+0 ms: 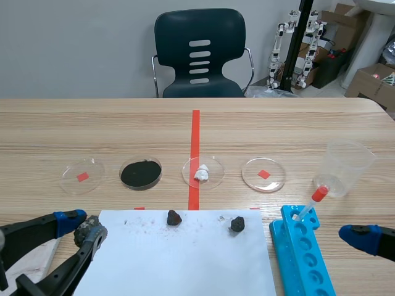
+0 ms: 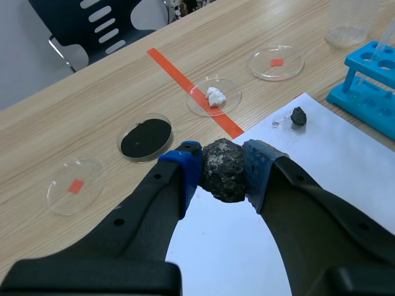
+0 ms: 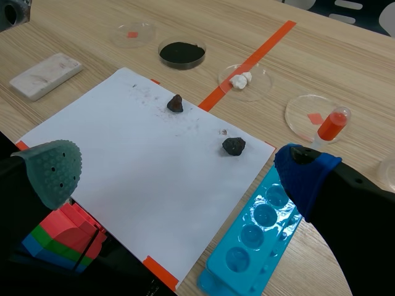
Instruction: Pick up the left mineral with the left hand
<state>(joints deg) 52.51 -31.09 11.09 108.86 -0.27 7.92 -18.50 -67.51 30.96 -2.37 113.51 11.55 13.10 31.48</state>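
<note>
At the far left my left hand (image 1: 83, 231) is closed on the mineral (image 2: 224, 169), a rough, dark, rounded lump pinched between the two blue pads (image 2: 185, 161). It sits at the left edge of the white sheet (image 1: 179, 259); it hangs clear of the desk (image 1: 278, 123).

The grip looks shallow to me: only the pad tips bear on the lump, and its bumpy, curved faces could let it roll or squirt out if I tilt or jerk the wrist. Squeezing harder may crumble it.

If it drops, it could bounce towards the two smaller stones (image 1: 173, 217) on the sheet, or towards the dish of black powder (image 1: 141, 173) beyond and scatter that.

Further right stands the blue rack (image 1: 302, 253), and my right hand (image 3: 179, 172) hangs wide apart, holding nothing, well away from any of this.
</note>
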